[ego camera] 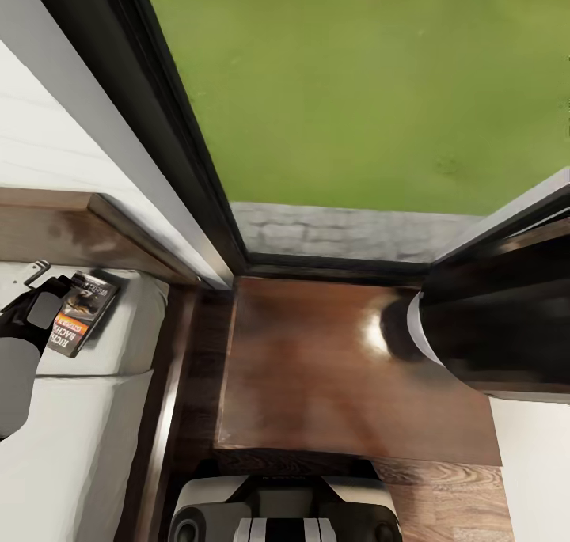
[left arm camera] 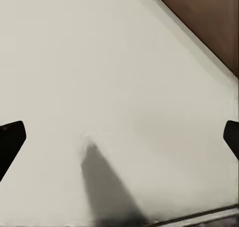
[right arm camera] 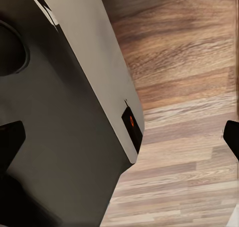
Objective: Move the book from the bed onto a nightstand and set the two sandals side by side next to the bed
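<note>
The book, a thin dark paperback with an orange band, lies on the pale mattress of the bed close to the brown headboard. My left gripper hovers over the mattress just beside the book's left edge, open, with only bare mattress between its dark fingertips. The nightstand, glossy dark brown, stands right of the bed under the window. My right gripper is open, held low beside my own dark body over the wood floor. The sandals are out of view.
A black-framed window with green lawn behind it rises directly beyond the nightstand. A dark lampshade juts over the nightstand's right edge. My base sits against the nightstand's front. Plank floor shows at the lower right.
</note>
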### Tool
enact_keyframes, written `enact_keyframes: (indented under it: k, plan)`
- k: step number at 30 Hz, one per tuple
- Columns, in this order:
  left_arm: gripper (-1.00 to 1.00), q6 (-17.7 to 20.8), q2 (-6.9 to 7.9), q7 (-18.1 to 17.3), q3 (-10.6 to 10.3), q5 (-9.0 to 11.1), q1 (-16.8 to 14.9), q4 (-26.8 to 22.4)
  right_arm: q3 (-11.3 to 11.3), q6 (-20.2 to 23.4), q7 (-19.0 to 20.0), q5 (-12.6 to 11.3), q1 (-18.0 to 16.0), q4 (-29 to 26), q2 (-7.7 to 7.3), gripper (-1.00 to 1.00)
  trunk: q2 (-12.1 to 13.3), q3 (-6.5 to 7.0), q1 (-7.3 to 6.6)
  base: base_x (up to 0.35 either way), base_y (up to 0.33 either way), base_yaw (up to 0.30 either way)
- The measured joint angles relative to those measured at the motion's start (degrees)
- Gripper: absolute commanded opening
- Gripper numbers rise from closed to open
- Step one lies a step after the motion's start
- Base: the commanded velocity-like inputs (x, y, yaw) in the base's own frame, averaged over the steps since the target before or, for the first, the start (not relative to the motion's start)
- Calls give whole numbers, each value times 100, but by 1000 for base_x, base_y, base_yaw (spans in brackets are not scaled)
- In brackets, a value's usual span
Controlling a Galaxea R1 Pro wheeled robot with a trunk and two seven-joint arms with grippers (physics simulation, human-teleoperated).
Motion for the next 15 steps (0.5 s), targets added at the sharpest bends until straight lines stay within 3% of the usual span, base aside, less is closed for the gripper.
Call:
enact_keyframes:
  k: [5,15]
  plan:
    - [100,4,0,3,-4,2,0,-1,0,-1,0,0,0,1,1,100,0,0,0,0,-107,0]
    - [100,4,-1,-6,-10,18,-1,-2,0,0,0,0,0,1,1,100,0,0,0,0,-11,0]
